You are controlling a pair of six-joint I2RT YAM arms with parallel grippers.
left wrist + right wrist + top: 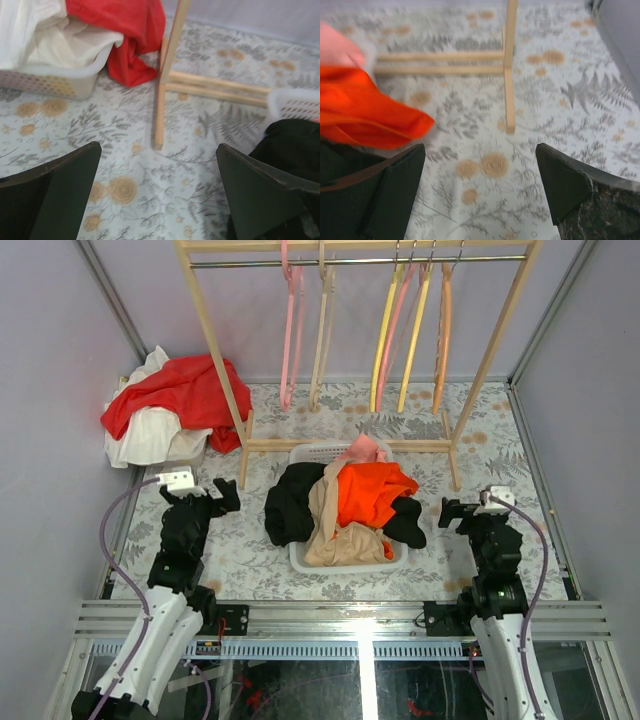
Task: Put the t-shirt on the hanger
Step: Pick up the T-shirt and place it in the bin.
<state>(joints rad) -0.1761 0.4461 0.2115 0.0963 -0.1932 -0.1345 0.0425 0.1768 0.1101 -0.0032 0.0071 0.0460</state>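
The bright orange t-shirt (372,492) lies crumpled on top of the clothes in the white basket (312,452) at the table's middle. It also shows in the right wrist view (365,112) at the left. The peach hanger (443,330) hangs at the right end of the rail on the wooden rack (212,330). My left gripper (228,497) is open and empty, left of the basket; in its wrist view (159,172) only the patterned cloth lies between the fingers. My right gripper (446,513) is open and empty, right of the basket, over bare cloth (480,172).
A second basket (185,450) at the back left holds a red cloth (185,390) and white cloth (45,35). Black (290,505), tan (335,530) and pink (362,448) garments share the middle basket. Pink and yellow hangers (385,330) hang on the rail. The rack's feet (160,120) (510,100) stand ahead of both grippers.
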